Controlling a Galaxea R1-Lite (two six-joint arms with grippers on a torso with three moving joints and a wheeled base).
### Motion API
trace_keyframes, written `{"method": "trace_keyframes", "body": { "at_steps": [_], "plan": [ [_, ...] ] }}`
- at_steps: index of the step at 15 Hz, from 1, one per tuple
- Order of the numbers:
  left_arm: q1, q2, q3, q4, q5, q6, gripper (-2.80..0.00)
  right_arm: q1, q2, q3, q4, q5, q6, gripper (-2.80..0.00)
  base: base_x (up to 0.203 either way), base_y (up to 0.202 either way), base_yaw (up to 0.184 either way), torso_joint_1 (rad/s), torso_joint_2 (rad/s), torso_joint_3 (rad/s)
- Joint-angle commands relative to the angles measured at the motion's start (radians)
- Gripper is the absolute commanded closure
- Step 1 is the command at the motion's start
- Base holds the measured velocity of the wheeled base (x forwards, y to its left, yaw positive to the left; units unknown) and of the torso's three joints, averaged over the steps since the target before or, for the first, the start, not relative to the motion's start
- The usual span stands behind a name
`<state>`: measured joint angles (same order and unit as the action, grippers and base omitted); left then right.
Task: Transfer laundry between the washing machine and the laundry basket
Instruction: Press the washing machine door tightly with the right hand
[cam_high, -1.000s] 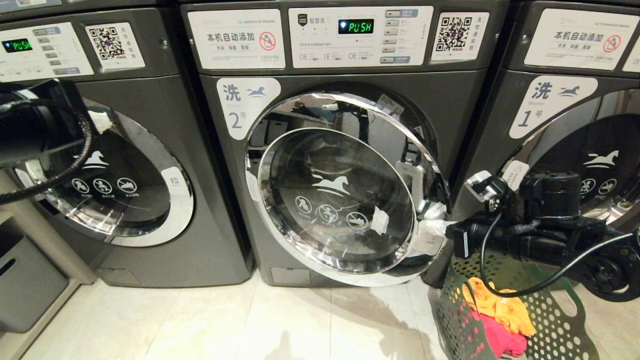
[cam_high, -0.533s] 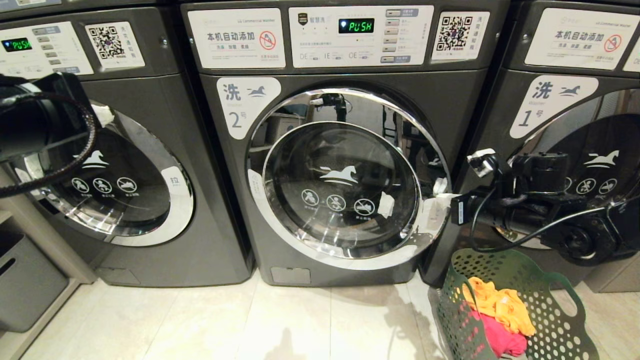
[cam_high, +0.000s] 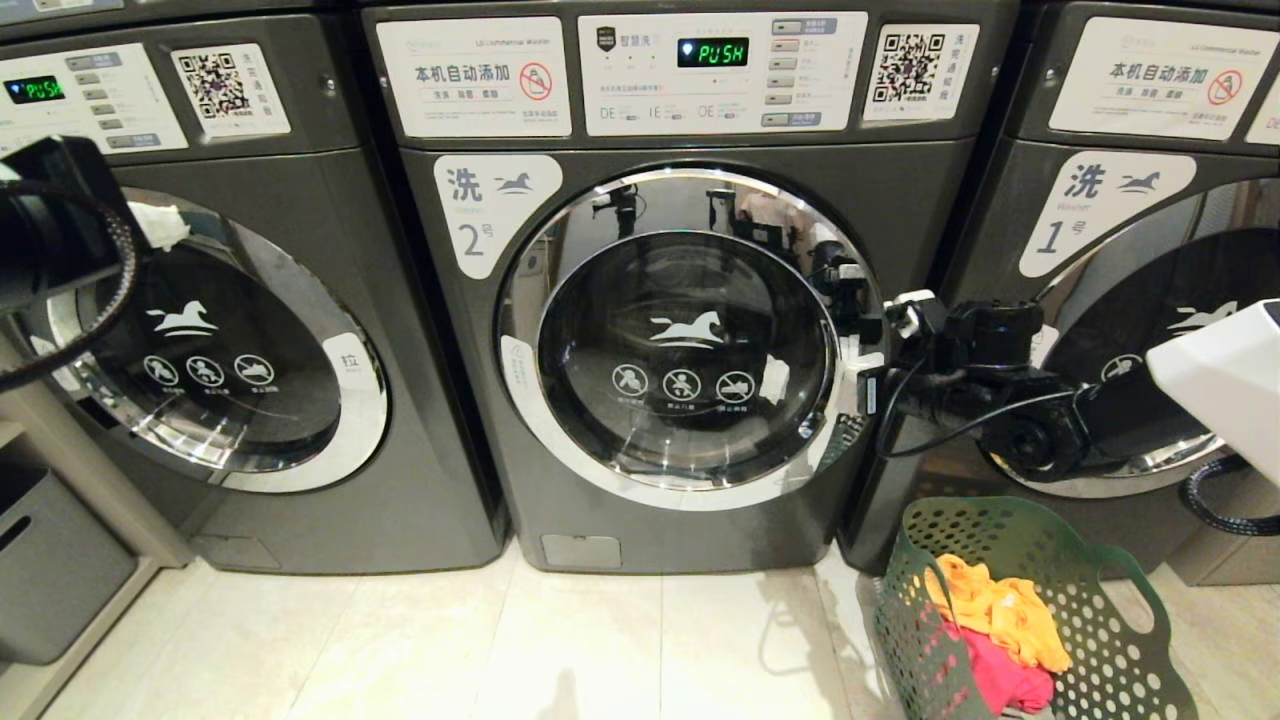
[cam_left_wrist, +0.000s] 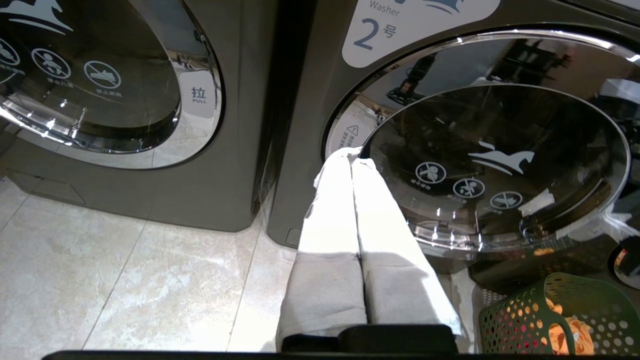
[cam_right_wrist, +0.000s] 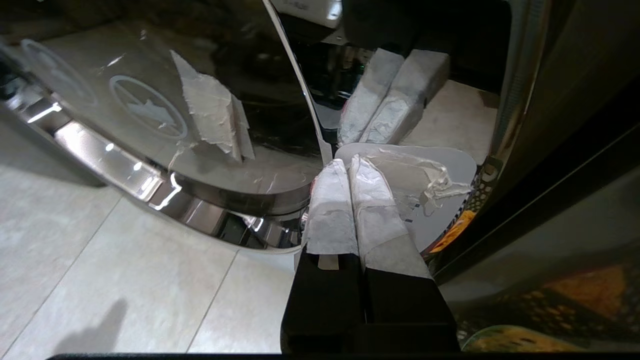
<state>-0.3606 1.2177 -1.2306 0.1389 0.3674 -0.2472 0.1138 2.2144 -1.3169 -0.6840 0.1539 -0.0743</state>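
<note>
In the head view, the dark grey front-loading washing machine (cam_high: 690, 300) with the white label reading 2 stands in the middle of a row of three, its round chrome-rimmed glass door (cam_high: 690, 340) still slightly ajar. The right gripper (cam_high: 868, 375) reaches in from the right and sits at the door's right edge, level with its middle. The left arm (cam_high: 60, 240) hangs at the far left, before the unnumbered grey machine (cam_high: 250, 330). On the pale tiled floor (cam_high: 500, 650), below the right arm and in front of the machine labelled 1 (cam_high: 1110, 220), stands the dark green perforated plastic laundry basket (cam_high: 1110, 660), holding an orange-yellow garment (cam_high: 1000, 610) atop a bright pink-red garment (cam_high: 1000, 675). In the left wrist view, the left gripper (cam_left_wrist: 351, 162) has its white-wrapped fingers pressed together with nothing between them, held in the air well clear of the door, with the basket off to one side. In the right wrist view, the right gripper (cam_right_wrist: 345, 167) is clenched empty as well, its taped fingertips resting on a pale tab (cam_right_wrist: 450, 165) at the chrome rim.
</note>
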Motion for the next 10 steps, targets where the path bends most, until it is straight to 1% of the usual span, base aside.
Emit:
{"method": "trace_keyframes", "body": {
  "at_steps": [1,3,5,7,9,10],
  "plan": [
    [0.000,-0.030,0.010,0.002,0.002,-0.001,0.00,0.000,0.136,-0.146,-0.002,-0.044,-0.002,0.00,0.000,0.000,0.000,0.000,0.00,0.000],
    [0.003,-0.044,0.017,0.011,0.004,0.005,0.00,-0.008,0.216,-0.251,-0.001,-0.076,-0.002,0.00,0.000,0.000,0.000,0.000,0.00,0.000],
    [0.003,-0.049,0.020,0.014,0.004,0.010,0.00,-0.022,0.286,-0.346,0.002,-0.091,-0.005,0.00,0.000,0.000,0.000,0.000,0.00,0.000],
    [0.003,-0.050,0.032,0.014,0.004,0.011,0.00,-0.041,0.367,-0.464,0.000,-0.104,-0.027,0.00,0.000,0.000,0.000,0.000,0.00,0.000],
    [0.003,-0.055,0.043,0.013,0.004,0.011,0.00,-0.062,0.420,-0.548,0.000,-0.116,-0.039,0.00,0.000,0.000,0.000,0.000,0.00,0.000],
    [0.003,-0.055,0.047,0.013,0.004,0.011,0.00,-0.074,0.425,-0.558,0.000,-0.118,-0.041,0.00,0.000,0.000,0.000,0.000,0.00,0.000]
  ]
}}
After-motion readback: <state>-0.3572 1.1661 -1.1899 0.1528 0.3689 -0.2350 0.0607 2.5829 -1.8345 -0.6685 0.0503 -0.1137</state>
